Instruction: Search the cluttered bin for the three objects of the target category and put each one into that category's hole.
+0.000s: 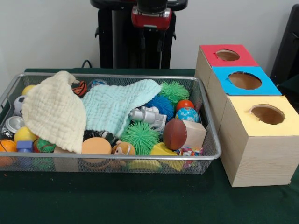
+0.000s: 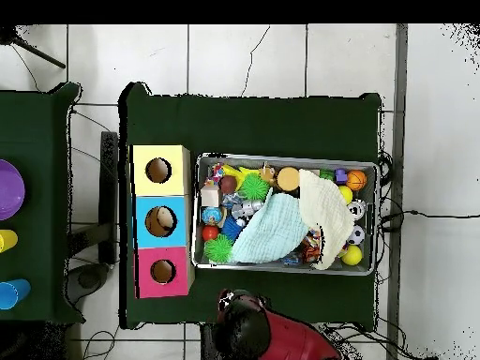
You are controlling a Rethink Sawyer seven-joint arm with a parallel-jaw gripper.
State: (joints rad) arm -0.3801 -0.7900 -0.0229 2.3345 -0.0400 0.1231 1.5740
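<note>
My arm is drawn back behind the bin. The front view shows my gripper (image 1: 150, 44) as two dark tips hanging well above the bin's far rim; I cannot tell how they are set. From overhead only my red and black arm (image 2: 267, 333) shows, over the table's edge.

The wire bin (image 1: 208, 122) sits on the green table (image 1: 140, 200), with bare cloth in front of and behind it. Just right of it in the front view stand the three boxes in a touching row: yellow (image 1: 261, 140) nearest, blue (image 1: 243, 81), red (image 1: 226, 56) farthest. Only the overhead view looks down into the holes; something pale lies in the blue one (image 2: 161, 221).

A cream cloth (image 1: 53, 112) and a mint cloth (image 1: 117, 107) cover the middle, hiding whatever lies beneath. Uncovered are spiky balls, green (image 1: 140, 136), green (image 1: 174, 91) and blue (image 1: 160, 105), and a brown football (image 1: 174, 134).
</note>
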